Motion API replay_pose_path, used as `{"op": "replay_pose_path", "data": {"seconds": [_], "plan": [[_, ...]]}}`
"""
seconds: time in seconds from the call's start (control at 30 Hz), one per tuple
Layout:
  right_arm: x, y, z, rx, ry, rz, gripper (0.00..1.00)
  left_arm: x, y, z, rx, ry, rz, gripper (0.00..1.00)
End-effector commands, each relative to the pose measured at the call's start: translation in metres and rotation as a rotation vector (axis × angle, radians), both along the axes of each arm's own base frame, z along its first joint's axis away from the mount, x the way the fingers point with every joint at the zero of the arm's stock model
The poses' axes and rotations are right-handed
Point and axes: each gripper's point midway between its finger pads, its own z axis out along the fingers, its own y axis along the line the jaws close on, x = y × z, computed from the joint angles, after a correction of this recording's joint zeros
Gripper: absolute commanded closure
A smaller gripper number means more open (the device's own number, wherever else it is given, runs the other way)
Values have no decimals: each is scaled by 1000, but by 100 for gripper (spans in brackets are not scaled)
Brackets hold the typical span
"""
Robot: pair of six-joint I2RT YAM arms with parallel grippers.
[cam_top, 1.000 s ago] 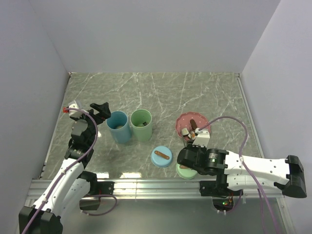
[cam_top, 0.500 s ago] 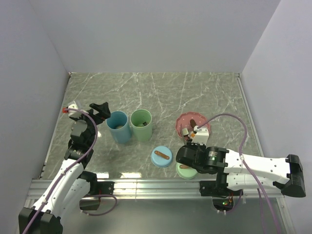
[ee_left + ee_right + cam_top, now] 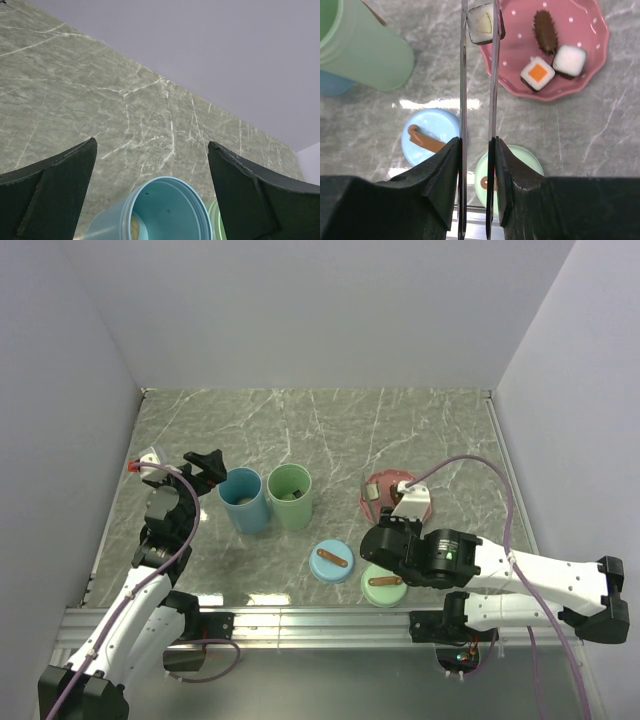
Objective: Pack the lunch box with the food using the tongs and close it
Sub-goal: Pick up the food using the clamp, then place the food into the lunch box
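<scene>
My right gripper is shut on the slim metal tongs, pressing their two arms close together. The tong tips pinch a white square piece of food at the left rim of the pink dotted plate. On the plate lie a brown oval piece, an orange-topped square and a white square. The lunch box is a blue tub and a green tub, both uncovered. My left gripper hangs open just left of the blue tub, holding nothing.
A blue lid with a brown handle and a green lid lie flat near the front rail, under my right wrist. The green tub stands left of the tongs. Grey walls close in the marble table on three sides.
My right arm has lifted and swung, carrying the tongs toward the plate's left edge, and its jaws have narrowed on them. The left arm has not moved.
</scene>
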Motion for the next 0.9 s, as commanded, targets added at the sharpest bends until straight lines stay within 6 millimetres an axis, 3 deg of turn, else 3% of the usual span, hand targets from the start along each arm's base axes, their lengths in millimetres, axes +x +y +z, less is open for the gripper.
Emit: {"op": "replay_pose_path", "data": {"seconds": [0.0, 0.3, 0.47, 0.73, 0.87], "plan": [[17, 1, 41, 15, -119, -21, 65, 0, 2, 10, -12, -38, 5, 1], [30, 38, 91, 44, -214, 81, 65, 0, 2, 11, -12, -36, 10, 0], [34, 69, 112, 86, -250, 165, 65, 0, 4, 9, -10, -30, 16, 0], [39, 115, 127, 66, -276, 292, 66, -2, 7, 11, -11, -30, 33, 1], [39, 127, 131, 55, -280, 321, 66, -4, 9, 14, -11, -37, 42, 1]]}}
